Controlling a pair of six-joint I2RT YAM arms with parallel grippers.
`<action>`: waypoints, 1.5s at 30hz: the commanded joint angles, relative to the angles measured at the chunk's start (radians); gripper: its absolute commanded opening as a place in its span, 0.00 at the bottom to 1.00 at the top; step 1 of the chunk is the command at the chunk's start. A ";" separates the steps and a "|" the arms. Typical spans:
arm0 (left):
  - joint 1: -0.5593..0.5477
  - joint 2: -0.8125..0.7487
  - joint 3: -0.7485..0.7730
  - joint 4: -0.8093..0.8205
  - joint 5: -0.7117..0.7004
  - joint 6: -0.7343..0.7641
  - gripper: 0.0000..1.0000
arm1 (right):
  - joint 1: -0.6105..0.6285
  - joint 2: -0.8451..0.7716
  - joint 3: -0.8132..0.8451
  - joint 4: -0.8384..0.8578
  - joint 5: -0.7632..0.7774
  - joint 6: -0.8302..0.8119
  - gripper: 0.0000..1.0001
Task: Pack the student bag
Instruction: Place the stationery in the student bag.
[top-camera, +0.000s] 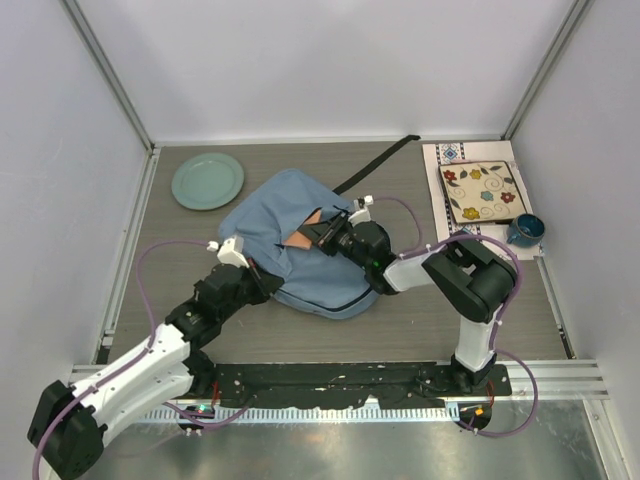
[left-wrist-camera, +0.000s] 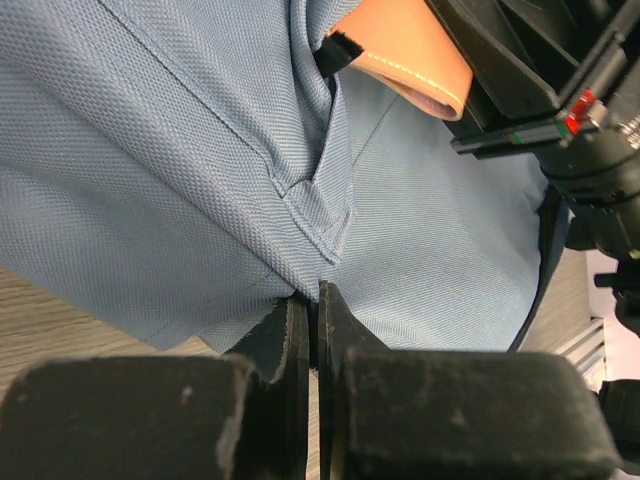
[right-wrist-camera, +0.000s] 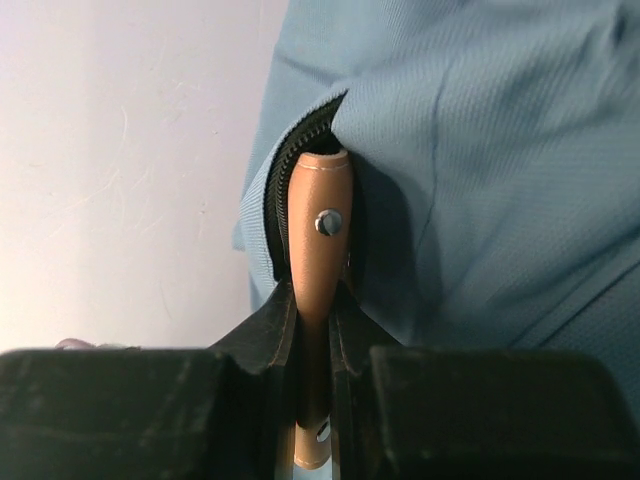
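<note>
While the student bag (top-camera: 270, 215), a large, soft, light blue-grey fabric backpack, lies at the centre of the table, the main danger is at its zipper mouth. The right gripper (right-wrist-camera: 312, 300) is clamped on a flat, leather-looking tan item (right-wrist-camera: 318, 200) with pale stitching and a metal rivet, whose tip sits just inside the dark zipper teeth. If pushed at a slant, it could catch on the teeth or shove the limp cloth ahead of it and close the gap.

The left gripper (left-wrist-camera: 308, 300), at the bag's 7 o'clock edge, is squeezed fully together on what looks like a thin fold of the cloth. That hold seems slight. A hard push from the other arm could pull the fold free, and the whole bag might slide towards 10 o'clock.

Counted:
- one bag
- one tan item
- one black strap (top-camera: 375, 165) trailing towards 1 o'clock
- one pale green round plate (top-camera: 207, 180) at 10 o'clock
- one square floral-patterned tile (top-camera: 483, 190) at 2 o'clock, lying on one white patterned mat (top-camera: 450, 155)
- one dark blue mug (top-camera: 525, 230) at 3 o'clock
- two grippers
</note>
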 joint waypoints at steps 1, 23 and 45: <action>-0.018 -0.109 -0.018 0.010 0.148 0.013 0.00 | -0.081 -0.028 0.054 0.007 0.070 -0.107 0.03; -0.013 -0.103 -0.019 0.082 0.218 0.046 0.00 | -0.040 -0.040 0.088 0.006 -0.117 0.080 0.01; -0.013 -0.149 0.004 0.066 0.271 0.076 0.00 | 0.005 0.132 0.300 -0.257 -0.248 -0.099 0.34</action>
